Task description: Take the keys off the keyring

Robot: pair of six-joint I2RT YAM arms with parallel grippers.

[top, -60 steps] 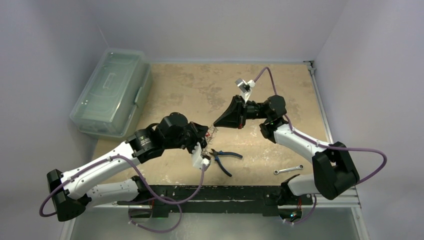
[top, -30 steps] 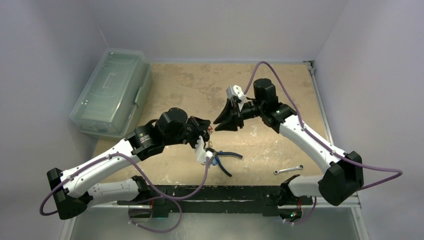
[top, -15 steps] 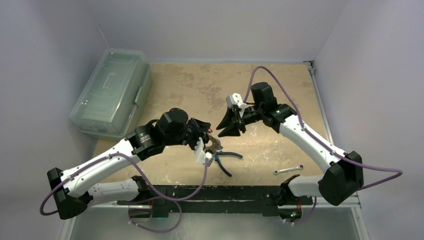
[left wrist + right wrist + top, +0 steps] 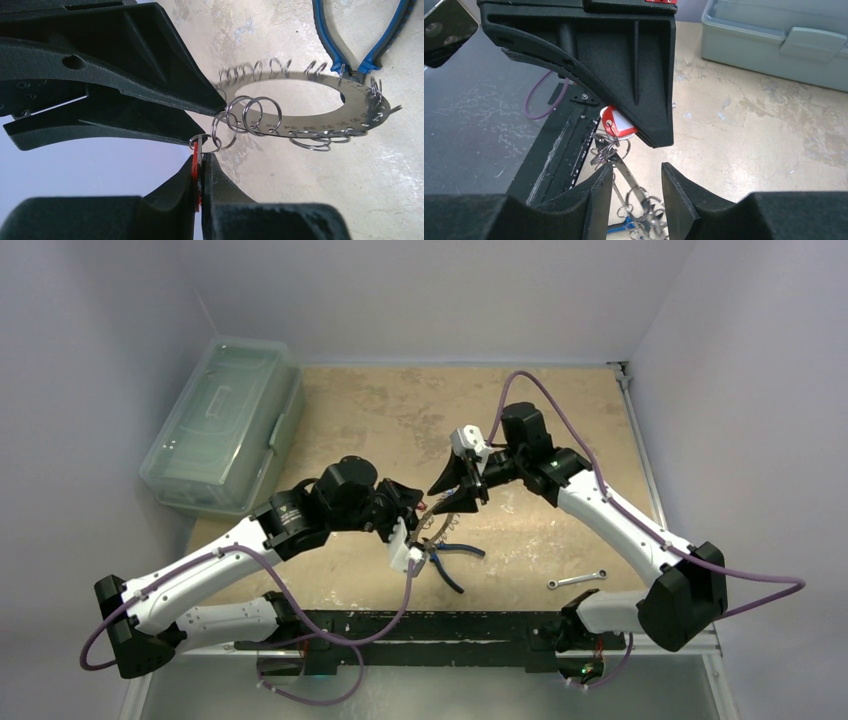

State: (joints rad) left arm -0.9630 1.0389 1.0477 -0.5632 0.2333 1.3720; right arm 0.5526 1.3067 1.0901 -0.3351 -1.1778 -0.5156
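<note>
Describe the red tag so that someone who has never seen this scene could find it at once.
Over the tan table, beside the blue-handled pliers, is the flat silver keyring strung with small wire rings. At its end nearest the left gripper, the red tag sits pinched between that gripper's fingers, the only red piece among silver.

- The pliers are cut off by the top edge of the left wrist view.
- The red tag is mostly hidden inside the left gripper.
- From the top, the keyring can be seen between the grippers.
</note>
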